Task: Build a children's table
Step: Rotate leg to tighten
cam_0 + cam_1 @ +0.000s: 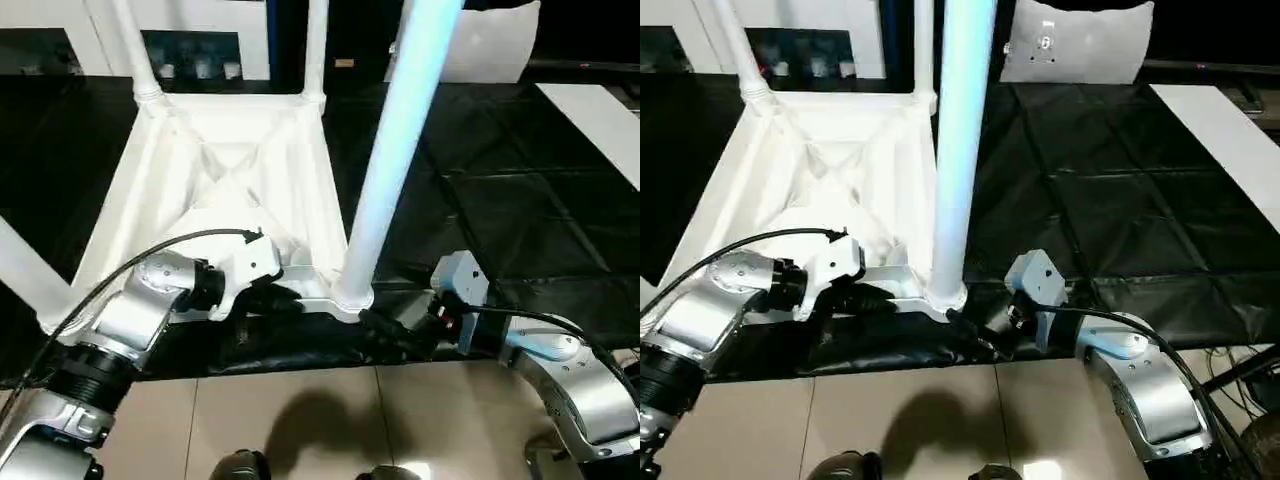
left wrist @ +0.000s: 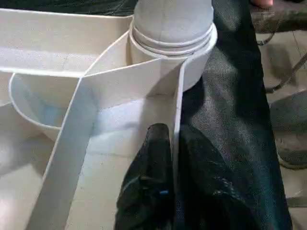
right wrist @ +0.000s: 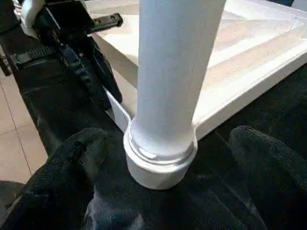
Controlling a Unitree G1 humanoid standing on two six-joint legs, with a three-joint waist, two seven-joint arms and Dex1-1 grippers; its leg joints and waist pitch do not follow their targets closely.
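The children's table lies upside down on a black mat, its white top [image 1: 230, 170] showing ribs and a raised rim. Legs stand in the far corner sockets [image 1: 135, 50] [image 1: 316, 50], and another leg [image 1: 25, 270] crosses the left edge. The near right leg [image 1: 395, 150] stands upright in its socket [image 1: 352, 297]. My left gripper [image 1: 285, 297] is shut on the top's near rim [image 2: 178, 110] just beside that socket, one black finger [image 2: 153, 163] inside the wall and one outside. My right gripper [image 3: 168, 143] is open, its fingers [image 3: 72, 172] on either side of the socket's base.
The black mat [image 1: 500, 200] spreads to the right of the table. Tan floor tiles [image 1: 300, 420] run along the near side. A white cushion-like object [image 1: 1080, 45] sits at the back, and a white board [image 1: 600, 120] lies at the far right.
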